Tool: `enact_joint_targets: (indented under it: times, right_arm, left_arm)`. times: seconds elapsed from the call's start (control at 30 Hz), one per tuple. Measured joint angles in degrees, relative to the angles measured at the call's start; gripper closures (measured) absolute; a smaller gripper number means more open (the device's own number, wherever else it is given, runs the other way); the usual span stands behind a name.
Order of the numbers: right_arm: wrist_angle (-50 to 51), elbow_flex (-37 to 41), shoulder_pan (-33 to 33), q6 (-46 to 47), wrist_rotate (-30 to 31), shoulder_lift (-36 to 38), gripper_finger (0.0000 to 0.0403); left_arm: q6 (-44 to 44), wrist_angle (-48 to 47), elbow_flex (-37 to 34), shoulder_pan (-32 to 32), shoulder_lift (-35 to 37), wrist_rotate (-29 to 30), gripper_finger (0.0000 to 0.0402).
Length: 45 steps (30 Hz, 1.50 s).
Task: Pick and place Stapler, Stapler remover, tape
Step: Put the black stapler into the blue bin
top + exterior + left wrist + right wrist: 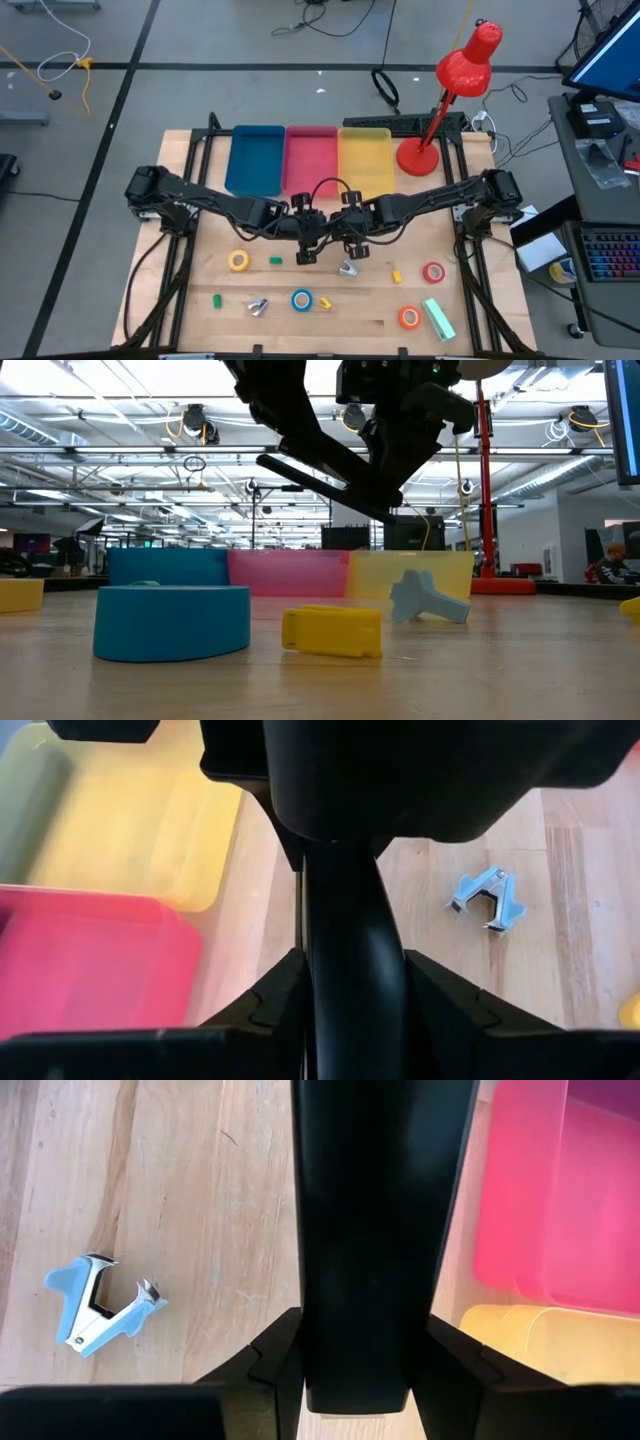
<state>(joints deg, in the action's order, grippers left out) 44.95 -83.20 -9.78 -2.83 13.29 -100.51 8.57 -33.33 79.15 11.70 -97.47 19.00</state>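
A black stapler (330, 482) hangs tilted above the table's middle, between my two grippers, which meet there in front of the bins. My left gripper (306, 240) and my right gripper (352, 240) are both shut on it. In the high view the grippers mostly hide it. A light-blue staple remover (348, 268) lies on the wood just near of the grippers, and it shows again as the staple remover (100, 1302). A blue tape roll (301, 299) and a yellow tape roll (238, 261) lie flat on the table. My left gripper has the stapler's long black body (345, 950) pinched between its two fingers (275, 1005), which lie on its two long sides. The stapler is lifted clear of the table and runs on toward the other gripper. My right gripper pinches the stapler's flat black body (365, 1280) between its two fingers (455, 1360), one on each long side. The stapler's end (355, 1402) shows between the fingers. It hangs clear above the wood.
Blue (254, 160), pink (311, 158) and yellow (365, 158) bins stand side by side at the far edge, with a red lamp (440, 110) to their right. Red (432, 272) and orange (409, 317) tape rolls, a green stapler (438, 318), a second remover (258, 306) and small pieces lie nearer.
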Motion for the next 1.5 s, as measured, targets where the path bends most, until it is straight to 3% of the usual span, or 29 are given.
enact_joint_targets:
  times: [0.2,0.4,0.57,0.97,1.17,1.5]
  right_arm:
    - [0.2,0.0,0.0,0.4,0.0,0.0,0.0265]
    - [0.7,0.0,0.0,1.3,0.2,0.0,0.0176]
    - [1.5,0.0,-0.1,2.6,-0.4,0.0,0.0143]
    - [3.8,0.0,0.0,5.7,0.8,0.0,0.0156]
    - [6.0,0.0,0.0,6.7,7.6,0.0,0.0169]
    - [9.9,0.0,0.0,4.8,9.0,0.0,0.0175]
  left_arm:
    - [0.7,-2.0,0.0,0.0,0.0,0.0,0.0265]
    - [4.1,-6.0,0.0,-0.1,0.0,0.4,0.0265]
    - [7.5,-10.9,-0.1,-0.2,0.0,2.2,0.0265]
    - [21.3,-26.8,-0.1,-0.2,0.0,6.7,0.0265]
    - [26.6,-34.0,-0.1,-0.2,0.5,7.1,0.0265]
    - [31.1,-34.1,-0.1,0.4,5.8,10.0,0.0265]
